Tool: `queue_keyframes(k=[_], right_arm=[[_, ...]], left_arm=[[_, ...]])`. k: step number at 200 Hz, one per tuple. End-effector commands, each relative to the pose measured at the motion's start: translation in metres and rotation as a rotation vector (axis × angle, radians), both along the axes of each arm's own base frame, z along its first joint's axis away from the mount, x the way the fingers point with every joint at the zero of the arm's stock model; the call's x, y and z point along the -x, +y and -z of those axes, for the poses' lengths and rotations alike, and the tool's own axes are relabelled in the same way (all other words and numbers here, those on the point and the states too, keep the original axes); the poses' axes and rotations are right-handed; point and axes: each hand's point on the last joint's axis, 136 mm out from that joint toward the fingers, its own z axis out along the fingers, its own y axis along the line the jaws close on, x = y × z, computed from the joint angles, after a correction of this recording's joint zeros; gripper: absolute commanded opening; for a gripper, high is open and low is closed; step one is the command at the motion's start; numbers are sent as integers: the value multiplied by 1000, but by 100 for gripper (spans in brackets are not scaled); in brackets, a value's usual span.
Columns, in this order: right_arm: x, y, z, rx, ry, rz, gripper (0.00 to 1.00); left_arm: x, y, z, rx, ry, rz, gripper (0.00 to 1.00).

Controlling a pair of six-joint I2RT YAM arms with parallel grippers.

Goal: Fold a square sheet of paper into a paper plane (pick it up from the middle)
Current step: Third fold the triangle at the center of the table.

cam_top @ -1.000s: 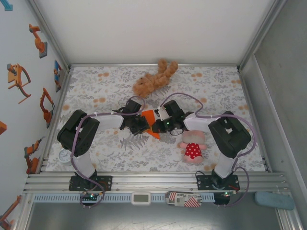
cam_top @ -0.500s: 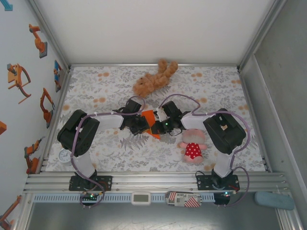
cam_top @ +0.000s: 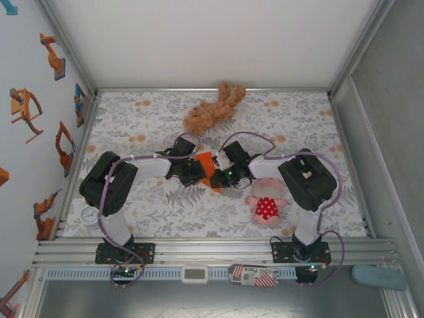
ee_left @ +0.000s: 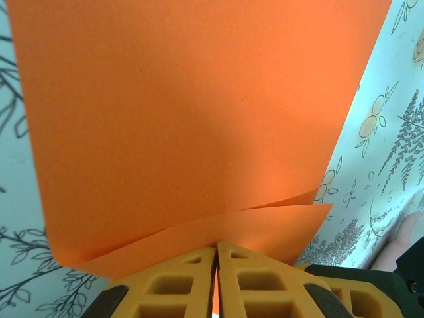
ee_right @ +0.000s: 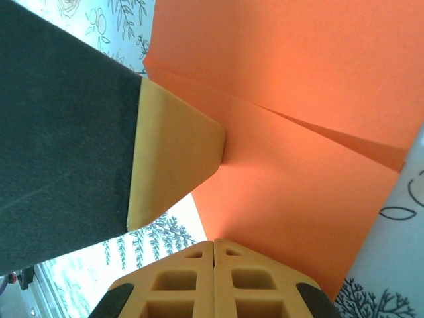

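While both sit nearly closed at the surface's [cam_top: 146, 205] middle, left tool [ee_left: 216, 257] and right tool [ee_right: 213, 257] pinch the folded square sheet of paper [ee_left: 199, 119].

One orange paper sheet [cam_top: 205, 161], one brown plush bear [cam_top: 213, 109], one pink doll [cam_top: 266, 203]

Table [cam_top: 311, 122] covered by a pale cloth [cam_top: 126, 129] printed with grey ferns and orange flowers, enclosed by a plain white back wall [cam_top: 212, 40], left wall [cam_top: 30, 66] decorated with orange robot-arm stickers [cam_top: 25, 109], grey panel [cam_top: 391, 93] at right, evenly lit.
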Motion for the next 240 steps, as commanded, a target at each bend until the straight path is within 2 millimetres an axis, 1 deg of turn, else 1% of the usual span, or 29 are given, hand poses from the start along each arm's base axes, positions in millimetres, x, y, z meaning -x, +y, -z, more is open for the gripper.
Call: queue_keyframes(k=[1,44,94,139,202,219,240], right_arm=[[1,-2,3,21,8,-20,0],[5,-7,8,52,8,-45,0],[24,-21,15,101,33,-133,0],[34,-34,20,149,28,-163,0],[46,-53,19,158,21,-184,0],[51,-56,19,157,26,-188,0],[51,-57,17,153,23,-181,0]], left_arm=[[29,37,47,-197,122,-10,11],[31,41,51,-221,133,-11,11],[35,50,57,-261,146,-13,11],[35,53,59,-278,149,-14,11],[35,52,59,-277,149,-13,11],[35,53,59,-275,149,-14,11],[33,51,58,-271,145,-13,11]])
